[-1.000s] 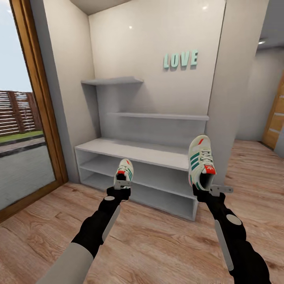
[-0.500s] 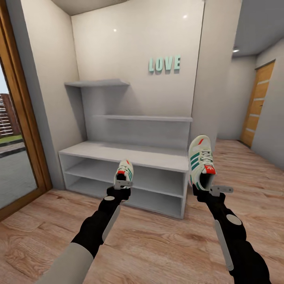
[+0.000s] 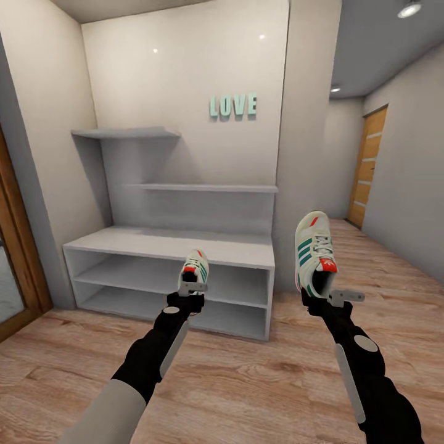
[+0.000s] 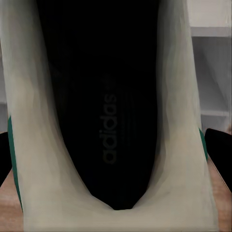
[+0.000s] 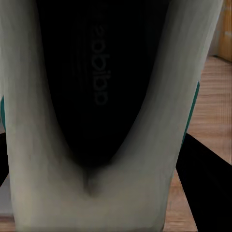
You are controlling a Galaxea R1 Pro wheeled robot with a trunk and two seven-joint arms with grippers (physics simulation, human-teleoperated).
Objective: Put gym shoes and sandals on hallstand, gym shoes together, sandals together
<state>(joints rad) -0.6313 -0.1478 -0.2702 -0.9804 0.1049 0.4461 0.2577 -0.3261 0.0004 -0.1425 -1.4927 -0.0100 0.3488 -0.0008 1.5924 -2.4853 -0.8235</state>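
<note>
I hold one gym shoe in each hand, above the corridor floor (image 3: 246,376). My left gripper (image 3: 192,287) is shut on a gym shoe (image 3: 194,269), whose dark inside (image 4: 108,121) shows close up in the left wrist view. Higher up on the right, my right gripper (image 3: 325,292) is shut on the other gym shoe (image 3: 314,251), toe pointing up; its dark insole (image 5: 96,82) faces the right wrist camera. The hallstand (image 3: 166,243), pale grey with two open shelf rows, stands ahead against the wall, under stepped shelves and mint "LOVE" letters (image 3: 233,105). The sandals are out of view.
A wooden door frame (image 3: 18,246) edges the far left. A wall pillar (image 3: 302,154) stands right of the hallstand, and the corridor runs on past it to a wooden door (image 3: 367,166). Wood floor lies between me and the rack.
The whole view has swung to the right: hallstand, letters and the left door frame slid leftward, and the corridor door came further into view. Both arms and shoes kept their place in the picture.
</note>
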